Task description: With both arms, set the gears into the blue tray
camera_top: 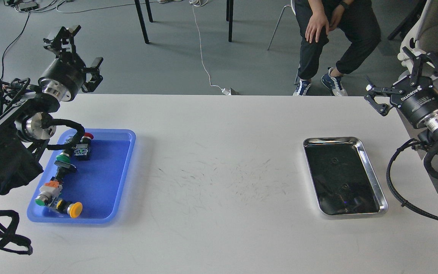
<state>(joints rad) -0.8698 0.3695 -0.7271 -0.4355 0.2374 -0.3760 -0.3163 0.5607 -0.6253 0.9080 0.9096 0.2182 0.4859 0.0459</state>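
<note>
The blue tray (105, 179) lies on the left of the white table (219, 125) and holds only push-button switches. Two tiny dark rings that look like gears (334, 161) show faintly on the dark floor of the silver metal tray (372, 173) at the right. My left gripper (79, 50) hangs open and empty beyond the table's far left corner, above and behind the blue tray. My right gripper (402, 79) is open and empty too, raised off the table's far right edge, behind the silver tray.
Several push-button switches (75, 209) with red, green and yellow caps sit along the blue tray's left side. A seated person (333, 34) and table legs (141, 21) stand beyond the far edge. A white cable (203, 64) runs across the floor.
</note>
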